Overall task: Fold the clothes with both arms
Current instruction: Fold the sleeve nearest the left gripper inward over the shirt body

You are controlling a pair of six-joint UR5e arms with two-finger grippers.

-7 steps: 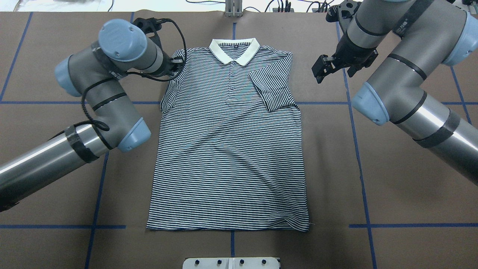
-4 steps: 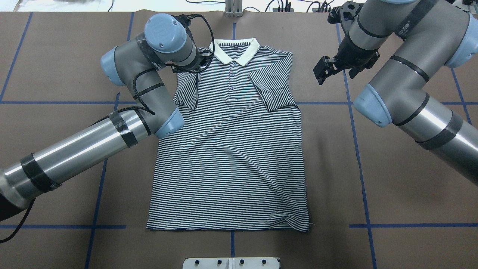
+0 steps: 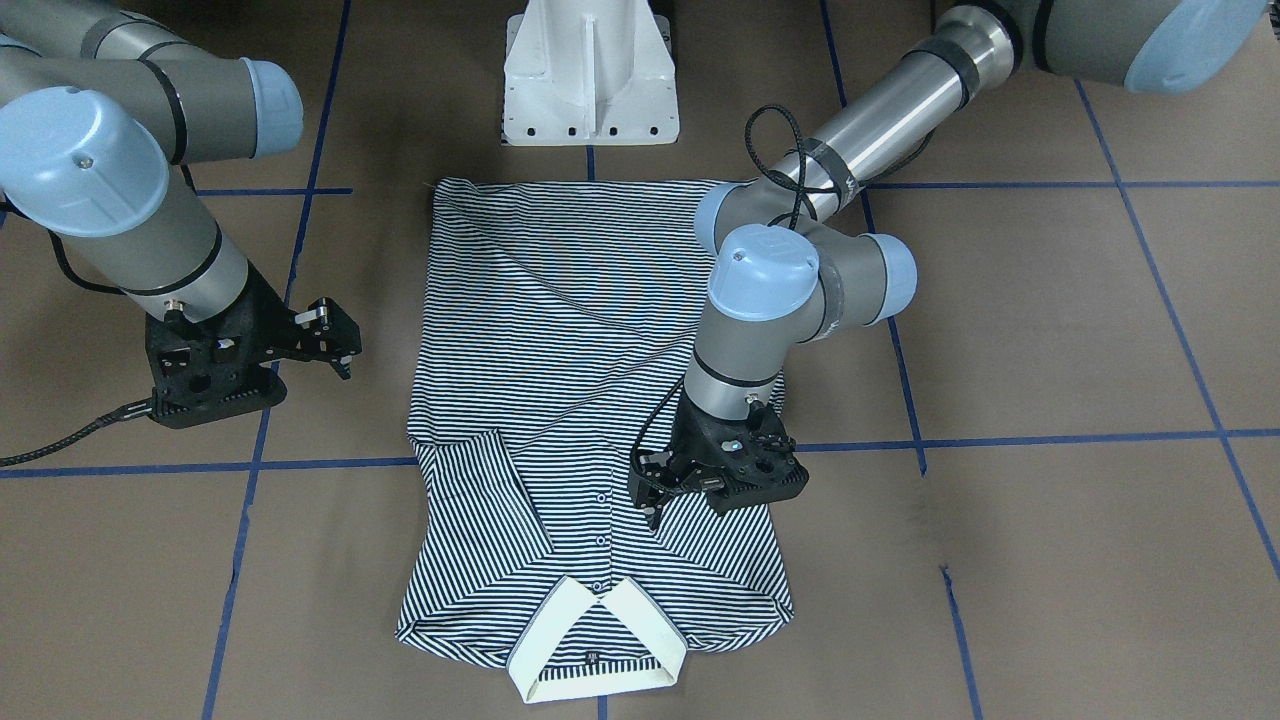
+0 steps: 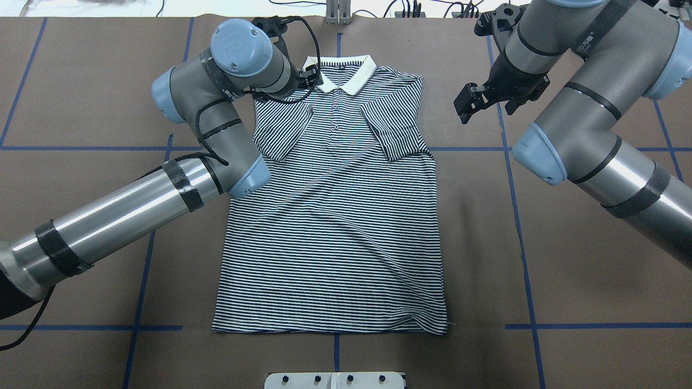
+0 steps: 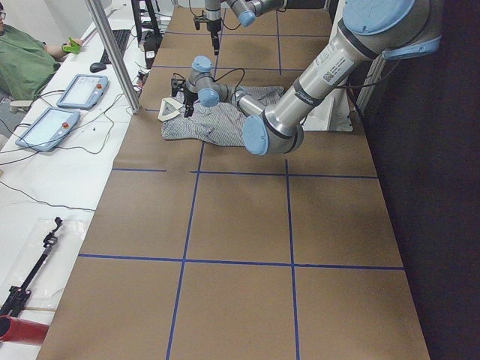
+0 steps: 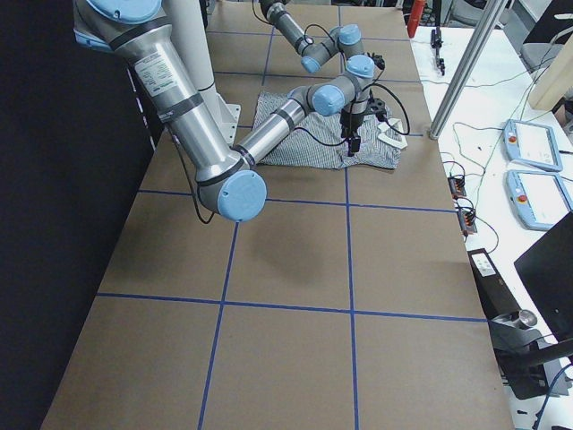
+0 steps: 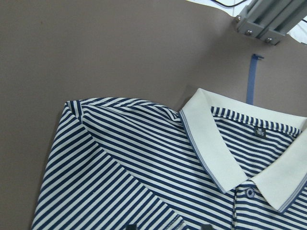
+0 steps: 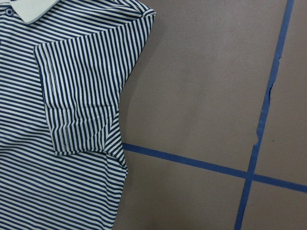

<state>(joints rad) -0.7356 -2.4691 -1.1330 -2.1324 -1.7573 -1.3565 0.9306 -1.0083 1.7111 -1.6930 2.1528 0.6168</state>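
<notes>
We see a desk [image 4: 594, 270] covered in brown paper, marked into a grid by blue tape lines [image 4: 86, 327]. At 6 o'clock in the overhead view sits a white pedestal base [image 4: 335, 380]. From the left-end camera, a white side desk [image 5: 45, 195] runs along 9 o'clock and carries two grey pendants [image 5: 82, 90], with a red cylinder [image 5: 22, 330] at 7 o'clock. A person in green [image 5: 22, 64] sits at 10 o'clock, near a metal post [image 5: 112, 56]

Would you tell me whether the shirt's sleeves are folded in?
Folded in: one sleeve and the opposite sleeve lie across the polo shirt, flanking its placket.
</notes>
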